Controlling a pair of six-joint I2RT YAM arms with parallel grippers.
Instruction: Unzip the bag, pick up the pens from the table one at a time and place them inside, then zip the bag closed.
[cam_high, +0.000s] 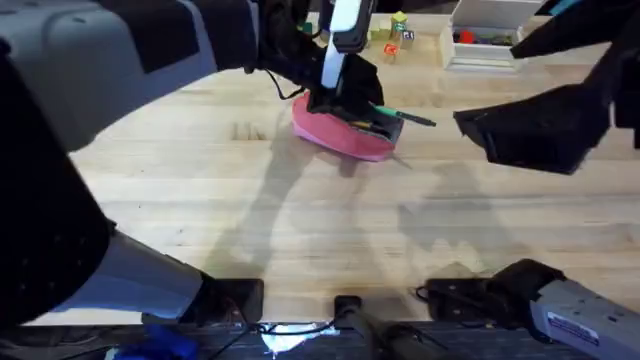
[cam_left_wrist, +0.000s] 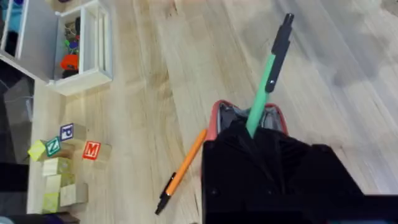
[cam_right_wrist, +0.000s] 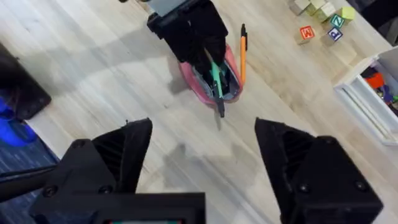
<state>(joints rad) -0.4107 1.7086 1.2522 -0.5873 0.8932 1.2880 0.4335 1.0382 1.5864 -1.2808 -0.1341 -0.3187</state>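
Currently, status as seen:
Bag: one pink soft pouch (cam_high: 345, 137), oblong and rounded, zipper open with grey lining visible; lies on the counter (cam_high: 200, 200) toward its far middle.
Green pen: one, bright green with dark tip and clip (cam_left_wrist: 268, 78); lower end inside the bag mouth, upper end angled out past the rim.
Orange pen: one, orange with black end (cam_left_wrist: 184, 169); lies flat on the counter just beside the bag, outside it.
Pen count: at least three, with a yellow-orange one inside the bag mouth.
My left hand (cam_high: 350, 100): directly over the bag, fingers closed on the green pen at the opening.
My right hand (cam_right_wrist: 202, 165): spread wide, holding nothing, raised above the counter, apart from the bag.
Other items: one white box (cam_left_wrist: 84, 46); one group of letter blocks (cam_left_wrist: 62, 165).
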